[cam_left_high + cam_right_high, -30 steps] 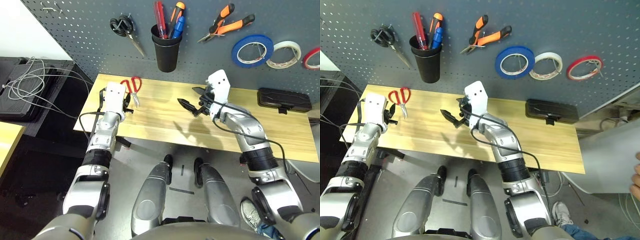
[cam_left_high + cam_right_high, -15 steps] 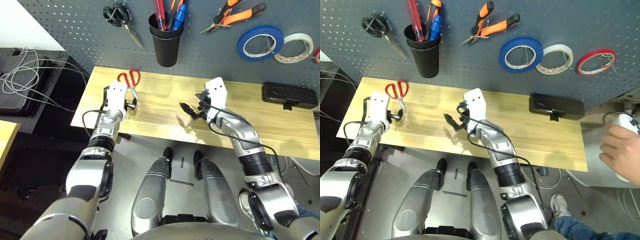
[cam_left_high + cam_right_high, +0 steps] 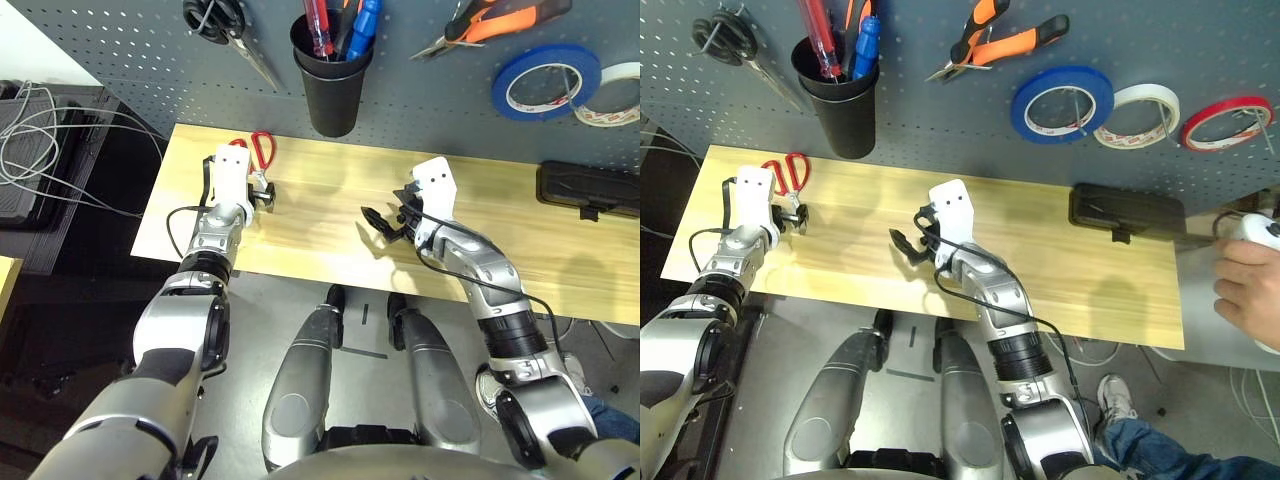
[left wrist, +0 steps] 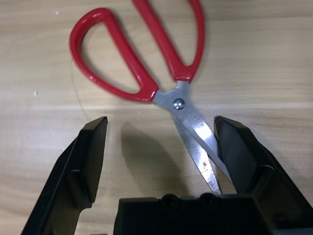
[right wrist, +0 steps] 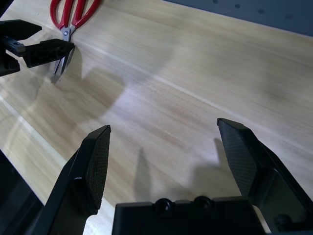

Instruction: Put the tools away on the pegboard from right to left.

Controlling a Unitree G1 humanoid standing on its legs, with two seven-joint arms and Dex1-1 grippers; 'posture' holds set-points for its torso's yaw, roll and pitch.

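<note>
Two red-handled steel scissors (image 3: 259,160) loops point toward the dark grey perforated pegboard (image 3: 130,50), blades toward the pale wooden desk (image 3: 320,225)'s front edge. The left hand (image 3: 262,190) sits spread at the blades; the right hand (image 3: 385,222), spread, hovers over bare wood mid-desk. From the left wrist, the blades lie slightly open, slanting between the spread fingers (image 4: 85,161), tip beside one. From the right wrist, open wood stretches toward the scissors.

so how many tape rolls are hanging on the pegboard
3, in a row at the pegboard's right: the blue tape roll, then the white tape roll, then the red tape roll furthest right.
</note>
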